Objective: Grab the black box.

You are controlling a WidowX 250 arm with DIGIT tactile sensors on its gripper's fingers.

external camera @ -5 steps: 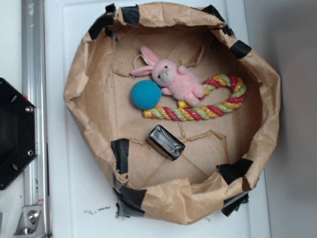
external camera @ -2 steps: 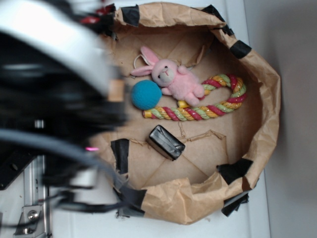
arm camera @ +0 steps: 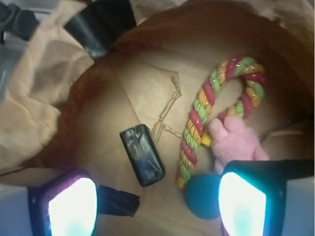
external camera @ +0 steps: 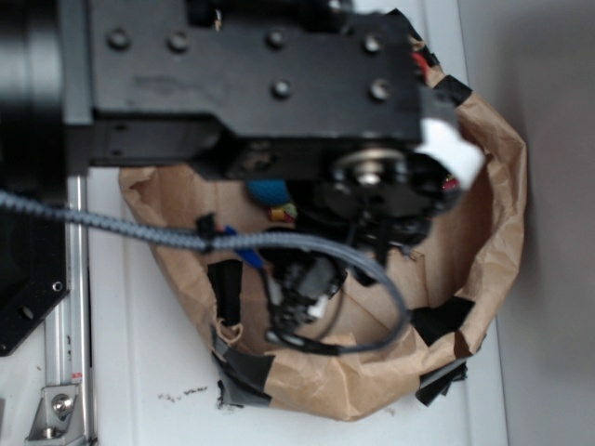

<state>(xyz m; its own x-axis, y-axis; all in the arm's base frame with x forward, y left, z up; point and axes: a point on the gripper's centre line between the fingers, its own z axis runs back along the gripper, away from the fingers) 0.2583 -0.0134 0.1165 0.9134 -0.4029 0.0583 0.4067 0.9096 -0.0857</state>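
Observation:
The black box [arm camera: 142,155] is a small glossy block lying flat on the brown paper floor, in the wrist view just left of centre. My gripper [arm camera: 157,209] hangs above the floor with its jaws wide apart and nothing between them. The box lies just ahead of the gap, nearer the left finger [arm camera: 71,206], and is not touched. The right finger [arm camera: 243,204] is over the blue ball [arm camera: 204,196]. In the exterior view my arm [external camera: 251,84] covers the box.
A striped rope toy [arm camera: 211,113] and a pink plush bunny [arm camera: 236,142] lie right of the box. A flat black tape patch [arm camera: 118,201] is on the floor. The taped paper bag wall [external camera: 493,186] rings everything. A black hexagonal plate [external camera: 28,279] and a rail [external camera: 70,307] stand at the left.
My arm has swung in from the left over the bag and now hides the box and toys from the exterior view. The objects have not moved.

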